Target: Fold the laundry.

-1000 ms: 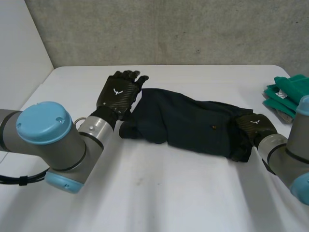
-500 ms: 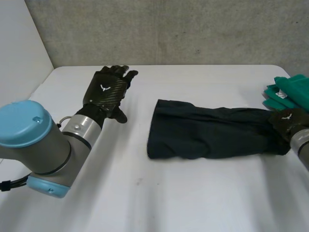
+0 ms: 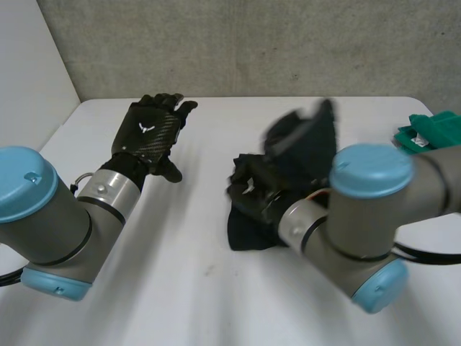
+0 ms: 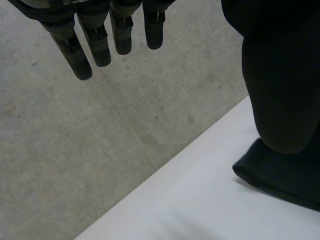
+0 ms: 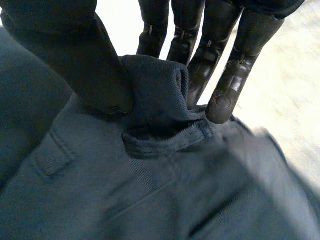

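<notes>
Right wrist view shows us the right hand pinching the dark garment, half hidden on the table by the right arm; the left hand, fingers straight, bears a white emblem.

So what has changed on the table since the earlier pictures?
The right hand, pinching one end of the dark garment, carried it from the right over toward the left, so the garment is bunched up, no longer stretched out. The left hand stayed off to the left, open. The green cloth stayed put.
</notes>
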